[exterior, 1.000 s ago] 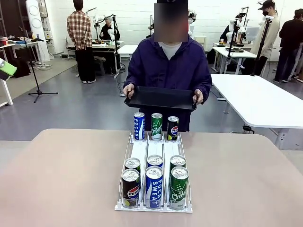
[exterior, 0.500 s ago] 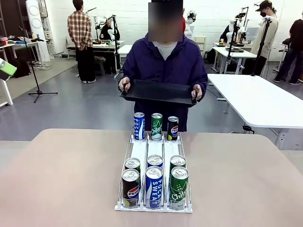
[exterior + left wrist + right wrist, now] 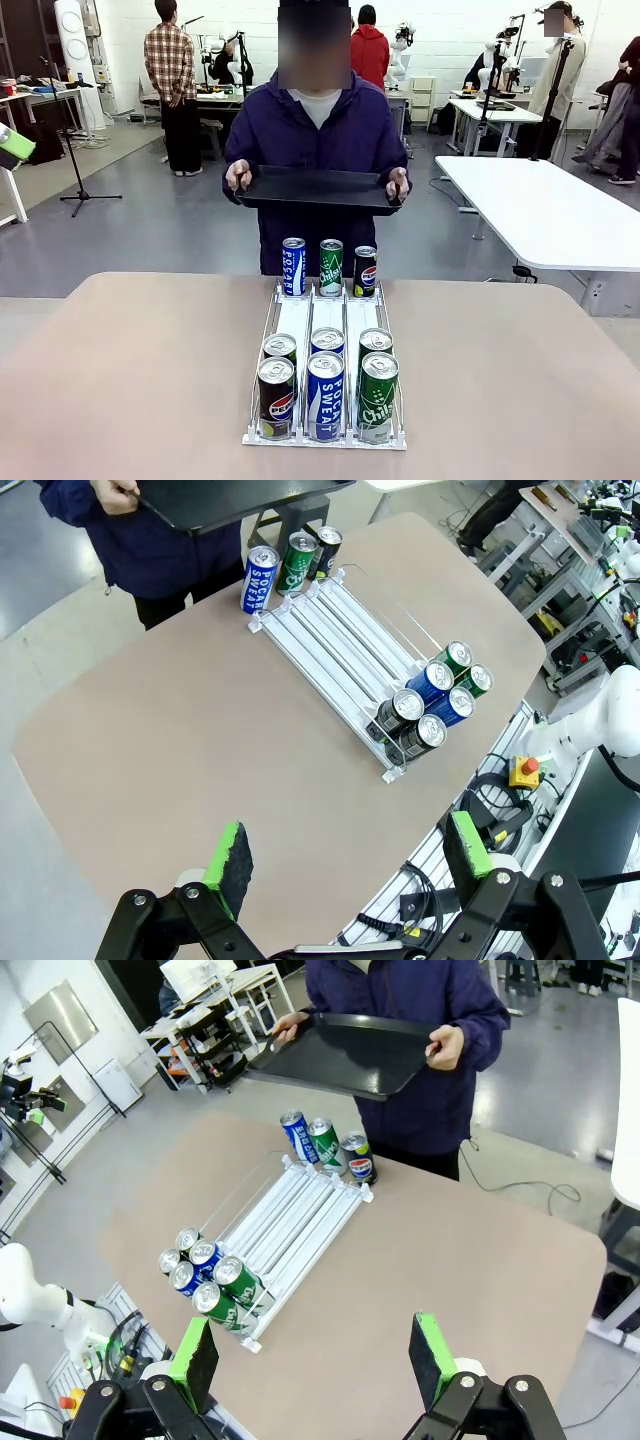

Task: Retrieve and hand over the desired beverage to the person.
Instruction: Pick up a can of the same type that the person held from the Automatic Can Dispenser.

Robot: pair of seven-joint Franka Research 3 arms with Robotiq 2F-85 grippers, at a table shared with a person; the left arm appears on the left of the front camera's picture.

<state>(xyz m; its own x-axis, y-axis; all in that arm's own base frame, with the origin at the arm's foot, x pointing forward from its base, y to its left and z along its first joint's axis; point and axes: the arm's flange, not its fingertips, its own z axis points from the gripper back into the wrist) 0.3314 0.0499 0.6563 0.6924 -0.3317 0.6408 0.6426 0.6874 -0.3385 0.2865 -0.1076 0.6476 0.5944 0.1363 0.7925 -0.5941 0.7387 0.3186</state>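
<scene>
Front view finding: nine beverage cans stand in and just past a three-lane white rack (image 3: pixel 296 320) on the table (image 3: pixel 130 380). The Pepsi can (image 3: pixel 276 398), Pocari Sweat can (image 3: pixel 325 395) and green can (image 3: pixel 377 395) form the near row, with three close behind and three just past the far end. Beyond them the person (image 3: pixel 315 130) holds a black tray (image 3: pixel 315 187) in both hands. The left gripper (image 3: pixel 348 852) and right gripper (image 3: pixel 315 1352) hang high, fingers spread, empty.

Risks: no can is singled out, so a wrong pick is likely. With the rows so tight, a finger could topple a neighbouring can.

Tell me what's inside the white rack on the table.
Six cans crowd the rack's near end, two per lane: black, blue and green in front. Seen from the front, that row hides the back three's labels.
</scene>
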